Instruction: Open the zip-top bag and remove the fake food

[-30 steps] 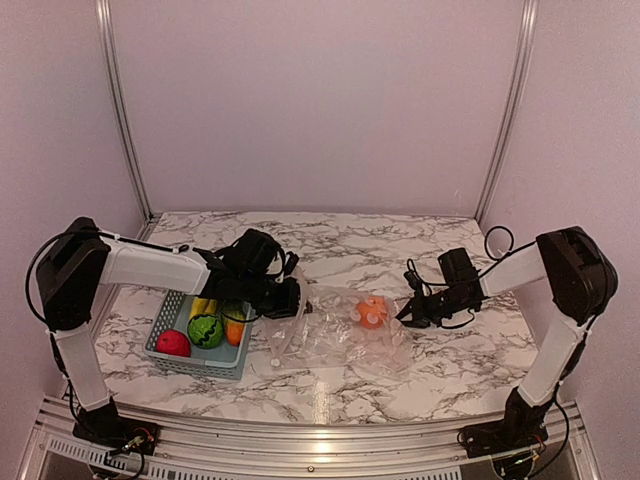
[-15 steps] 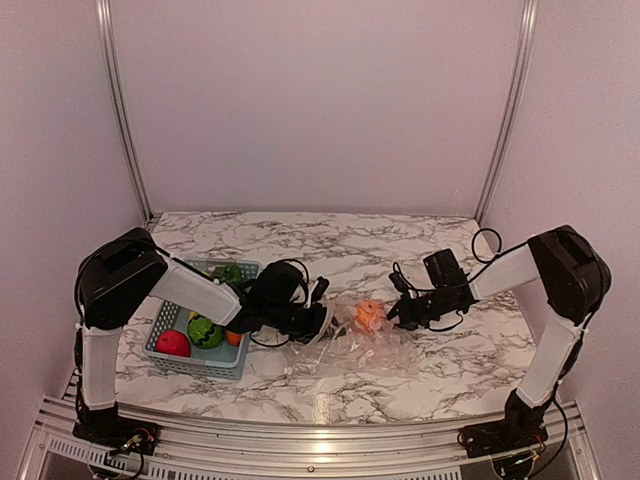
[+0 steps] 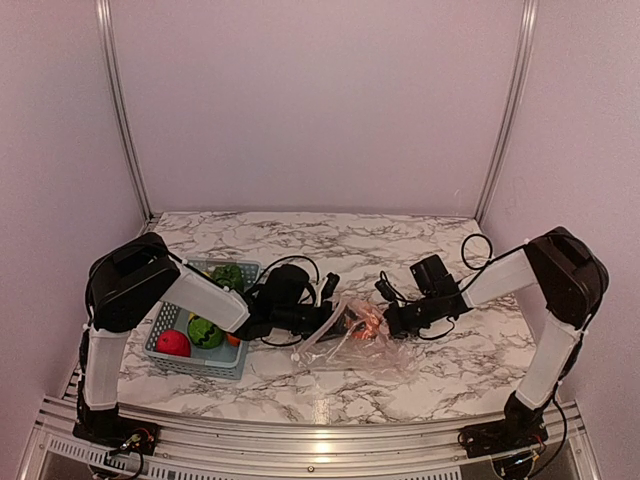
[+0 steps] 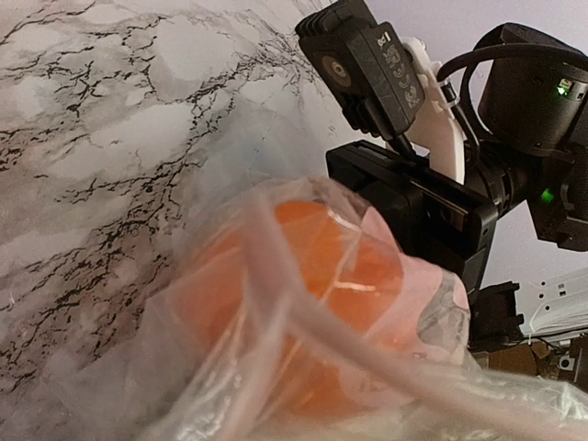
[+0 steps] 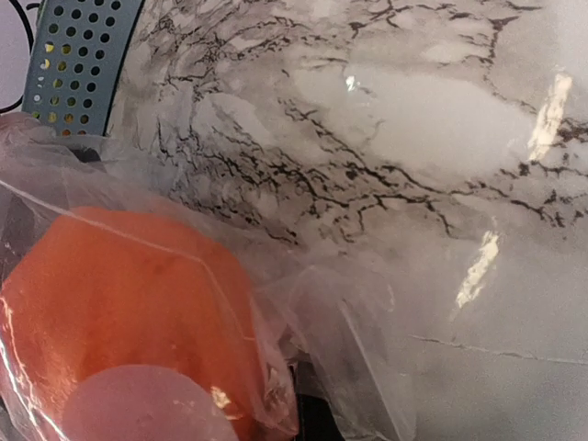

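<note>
Basket near zip-top bag shows whole only overhead.

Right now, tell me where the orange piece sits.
Top view: the orange piece lies inside the zip-top bag, mid-table, between the left tool and the right tool.

Light blue perforated basket on white marble-patterned tabletop, left side.
</note>
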Controlling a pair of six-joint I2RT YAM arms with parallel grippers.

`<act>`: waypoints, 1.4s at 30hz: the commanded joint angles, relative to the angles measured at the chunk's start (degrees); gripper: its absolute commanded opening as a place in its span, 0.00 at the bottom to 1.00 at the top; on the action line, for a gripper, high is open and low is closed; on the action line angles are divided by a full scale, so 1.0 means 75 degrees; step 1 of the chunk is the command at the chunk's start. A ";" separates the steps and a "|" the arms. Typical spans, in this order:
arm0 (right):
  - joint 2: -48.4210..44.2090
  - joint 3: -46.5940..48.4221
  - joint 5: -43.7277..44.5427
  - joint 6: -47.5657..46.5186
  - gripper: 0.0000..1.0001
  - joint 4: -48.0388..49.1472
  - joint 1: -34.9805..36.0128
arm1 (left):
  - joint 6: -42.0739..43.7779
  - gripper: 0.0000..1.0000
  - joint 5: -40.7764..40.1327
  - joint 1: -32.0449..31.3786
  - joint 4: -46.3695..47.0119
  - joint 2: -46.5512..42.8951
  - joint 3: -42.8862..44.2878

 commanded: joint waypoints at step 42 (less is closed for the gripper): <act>-0.3033 -0.1604 0.0626 0.0643 0.00 -0.0616 -0.1011 | 0.1262 0.80 -0.0807 0.0608 -0.3290 -0.1263 -0.0722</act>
